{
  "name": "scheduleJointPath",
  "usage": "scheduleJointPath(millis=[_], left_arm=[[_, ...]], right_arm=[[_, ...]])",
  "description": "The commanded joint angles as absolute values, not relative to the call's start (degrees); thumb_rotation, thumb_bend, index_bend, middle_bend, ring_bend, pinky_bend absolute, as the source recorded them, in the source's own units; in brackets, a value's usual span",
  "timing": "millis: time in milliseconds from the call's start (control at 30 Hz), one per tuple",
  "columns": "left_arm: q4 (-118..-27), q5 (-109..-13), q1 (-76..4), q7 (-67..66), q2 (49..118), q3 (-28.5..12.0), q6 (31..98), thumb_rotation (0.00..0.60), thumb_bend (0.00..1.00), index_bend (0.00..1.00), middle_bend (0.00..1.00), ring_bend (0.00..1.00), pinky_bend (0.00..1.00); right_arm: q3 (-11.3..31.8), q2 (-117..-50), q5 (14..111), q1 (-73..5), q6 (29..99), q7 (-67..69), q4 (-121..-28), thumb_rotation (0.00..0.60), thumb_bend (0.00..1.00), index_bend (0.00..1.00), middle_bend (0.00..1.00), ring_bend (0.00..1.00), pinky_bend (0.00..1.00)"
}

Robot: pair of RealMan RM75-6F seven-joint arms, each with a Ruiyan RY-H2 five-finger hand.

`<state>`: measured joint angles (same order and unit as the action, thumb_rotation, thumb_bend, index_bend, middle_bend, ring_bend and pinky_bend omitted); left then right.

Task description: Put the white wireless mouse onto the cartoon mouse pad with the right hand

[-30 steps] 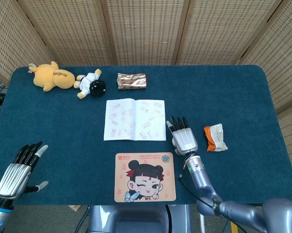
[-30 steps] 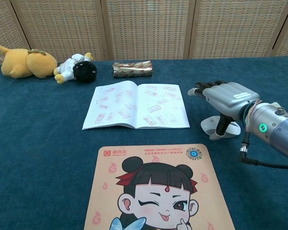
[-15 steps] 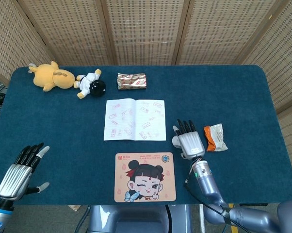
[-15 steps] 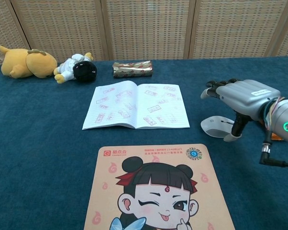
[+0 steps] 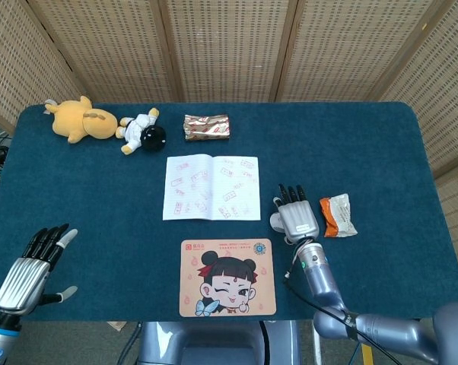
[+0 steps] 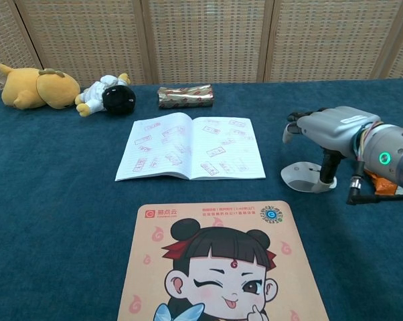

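The white wireless mouse (image 6: 304,178) lies on the blue table, right of the open notebook; in the head view only its left edge (image 5: 277,222) shows from under my right hand. That right hand (image 6: 333,127) (image 5: 297,218) hovers palm-down over the mouse with fingers stretched forward and the thumb reaching down at the mouse's right side. It holds nothing. The cartoon mouse pad (image 5: 227,277) (image 6: 218,264) sits at the table's near edge, left of and nearer than the mouse. My left hand (image 5: 27,274) hangs at the near left corner, fingers apart and empty.
An open notebook (image 5: 211,187) lies mid-table. An orange snack packet (image 5: 338,215) lies just right of my right hand. At the back are a yellow plush toy (image 5: 81,122), a small doll (image 5: 141,131) and a brown foil packet (image 5: 206,126).
My right hand has shifted to the right and a little nearer, its thumb now down beside the mouse. The mouse has stayed in place. The left hand has barely moved.
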<state>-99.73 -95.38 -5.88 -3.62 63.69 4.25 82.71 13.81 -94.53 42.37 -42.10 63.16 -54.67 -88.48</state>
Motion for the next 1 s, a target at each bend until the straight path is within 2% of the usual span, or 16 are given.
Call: scheduleJointPath(millis=[33, 500, 1000], left_arm=[[-99.7, -95.0, -6.0, -3.5, 63.8, 4.1, 82.5, 0.6, 0.06, 0.0, 0.0, 0.0, 0.0], [-99.5, -94.7, -6.1, -3.2, 63.7, 4.0, 82.3, 0.6, 0.06, 0.0, 0.0, 0.0, 0.0], [-99.7, -95.3, -6.0, -3.5, 63.8, 4.2, 82.6, 0.6, 0.06, 0.0, 0.0, 0.0, 0.0]], right_arm=[[14.2, -95.2, 40.2, -43.7, 62.6, -55.6, -86.8, 0.6, 0.0, 0.22, 0.0, 0.0, 0.0], [13.2, -97.2, 37.3, -45.7, 63.0, -54.9, -82.3, 0.6, 0.0, 0.28, 0.0, 0.0, 0.0], [11.7, -97.2, 35.9, -46.1, 63.8, -54.6, -81.8, 0.6, 0.0, 0.3, 0.0, 0.0, 0.0]])
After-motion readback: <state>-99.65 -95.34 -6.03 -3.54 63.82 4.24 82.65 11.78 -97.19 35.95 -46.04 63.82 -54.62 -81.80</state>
